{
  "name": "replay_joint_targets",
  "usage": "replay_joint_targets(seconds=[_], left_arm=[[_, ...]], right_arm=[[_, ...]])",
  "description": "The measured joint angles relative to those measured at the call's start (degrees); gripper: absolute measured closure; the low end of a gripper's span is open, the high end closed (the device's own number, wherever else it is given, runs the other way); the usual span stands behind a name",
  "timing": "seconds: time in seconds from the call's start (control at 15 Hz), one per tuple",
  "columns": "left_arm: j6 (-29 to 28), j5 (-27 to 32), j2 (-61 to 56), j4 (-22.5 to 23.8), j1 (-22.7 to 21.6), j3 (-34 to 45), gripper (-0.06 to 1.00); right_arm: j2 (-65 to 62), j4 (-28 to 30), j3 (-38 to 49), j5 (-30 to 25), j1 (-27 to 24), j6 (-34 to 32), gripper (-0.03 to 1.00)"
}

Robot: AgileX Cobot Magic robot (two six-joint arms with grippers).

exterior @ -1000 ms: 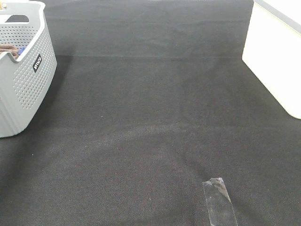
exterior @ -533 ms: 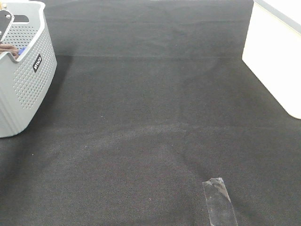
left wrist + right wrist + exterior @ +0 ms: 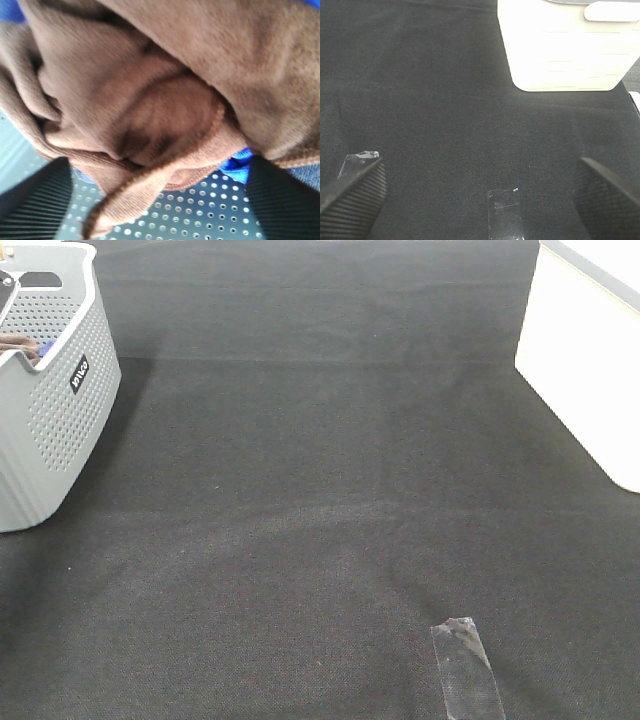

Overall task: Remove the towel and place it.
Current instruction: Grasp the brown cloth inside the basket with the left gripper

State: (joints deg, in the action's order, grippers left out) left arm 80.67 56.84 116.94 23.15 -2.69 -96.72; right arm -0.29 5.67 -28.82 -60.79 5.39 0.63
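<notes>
The reddish-brown plush towel (image 3: 150, 95) lies crumpled in the grey perforated basket (image 3: 60, 410) and fills the left wrist view. In the exterior high view only a sliver of the towel (image 3: 14, 343) shows over the basket's rim. My left gripper (image 3: 157, 172) is open and hangs close above the towel, with one dark finger on each side of a fold. A dark bit of that gripper (image 3: 5, 282) shows at the frame's left edge. My right gripper (image 3: 480, 165) is open and empty above the black mat, out of the exterior view.
A blue cloth (image 3: 239, 167) lies under the towel in the basket. A white box (image 3: 585, 360) stands at the far right. A strip of clear tape (image 3: 465, 665) is stuck on the black mat (image 3: 320, 490) near the front.
The left gripper came into view over the basket's far corner half a second ago. It now shows less, further toward the frame's left edge.
</notes>
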Motion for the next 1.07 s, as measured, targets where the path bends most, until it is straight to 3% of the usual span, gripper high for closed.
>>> replay_joint_targets(seconds=[0.13, 0.27, 0.53, 0.73, 0.93, 1.07], left_arm=[[-0.86, -0.34, 0.0, -1.09, 0.0, 0.0, 0.62], [-4.87, -1.78, 0.0, -1.55, 0.0, 0.0, 0.79], [-7.39, -2.35, 0.0, -2.92, -0.11, 0.0, 0.82], [-8.14, -2.35, -1.38, -3.04, 0.0, 0.0, 0.93], [-16.9, -2.86, -6.7, -3.09, 0.52, 0.0, 0.94], [-25.9, -5.04, -11.97, -3.84, 0.63, 0.0, 0.94]], right_arm=[[0.0, 0.0, 0.0, 0.0, 0.0, 0.0, 0.01], [0.0, 0.0, 0.0, 0.0, 0.0, 0.0, 0.01], [0.0, 0.0, 0.0, 0.0, 0.0, 0.0, 0.01], [0.0, 0.0, 0.0, 0.0, 0.0, 0.0, 0.01], [0.0, 0.0, 0.0, 0.0, 0.0, 0.0, 0.01], [0.0, 0.0, 0.0, 0.0, 0.0, 0.0, 0.01]])
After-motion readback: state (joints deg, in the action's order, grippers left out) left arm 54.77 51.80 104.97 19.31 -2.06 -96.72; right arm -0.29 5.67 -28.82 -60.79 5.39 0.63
